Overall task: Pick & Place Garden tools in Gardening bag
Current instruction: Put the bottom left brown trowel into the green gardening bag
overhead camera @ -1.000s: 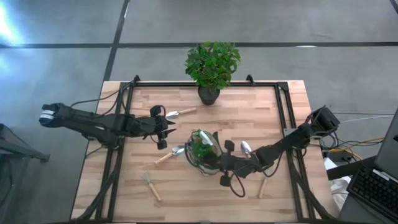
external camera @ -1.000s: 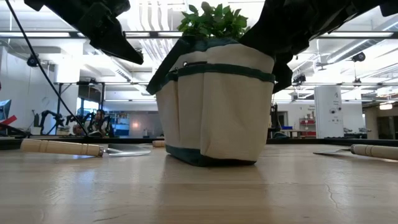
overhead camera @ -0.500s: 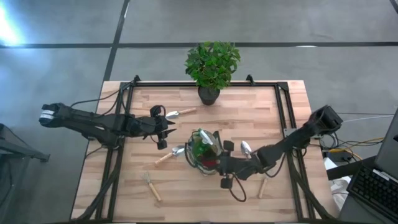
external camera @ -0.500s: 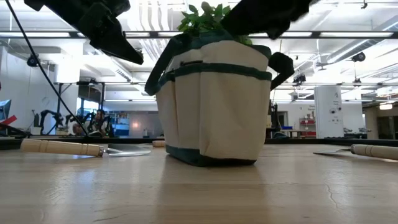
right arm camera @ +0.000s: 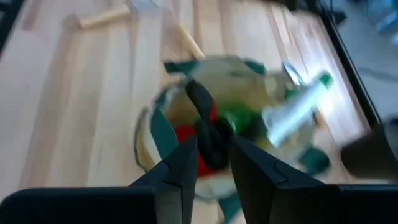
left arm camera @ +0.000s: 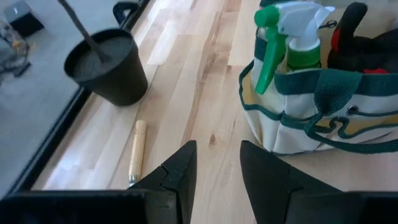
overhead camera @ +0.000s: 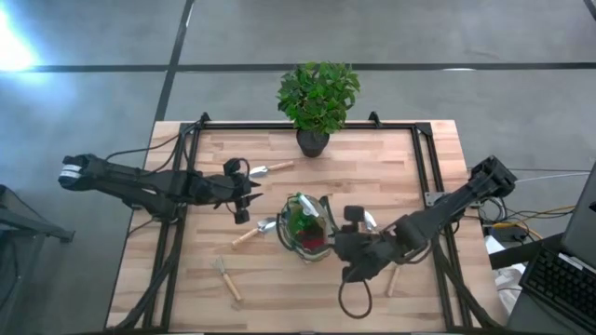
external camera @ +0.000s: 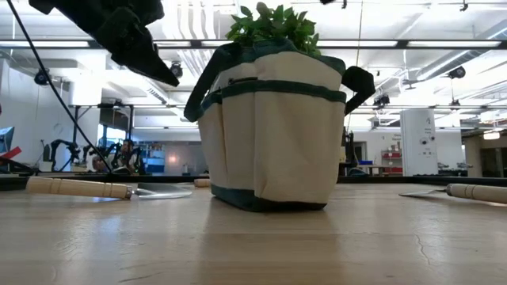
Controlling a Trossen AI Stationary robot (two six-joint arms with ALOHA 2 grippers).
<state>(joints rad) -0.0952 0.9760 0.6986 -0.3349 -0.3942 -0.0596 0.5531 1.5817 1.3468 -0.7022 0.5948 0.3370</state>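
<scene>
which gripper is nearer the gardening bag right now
The right gripper, which sits just off the right side of the gardening bag, by its rim. The left gripper hangs farther off, up and to the bag's left, above the table.

Cloth gardening bag (external camera: 273,131), wooden table (external camera: 253,245)

The left gripper (overhead camera: 244,197) hangs over mid-table with its fingers slightly parted; the right gripper (overhead camera: 346,244), fingers parted and empty, sits right of centre.
</scene>
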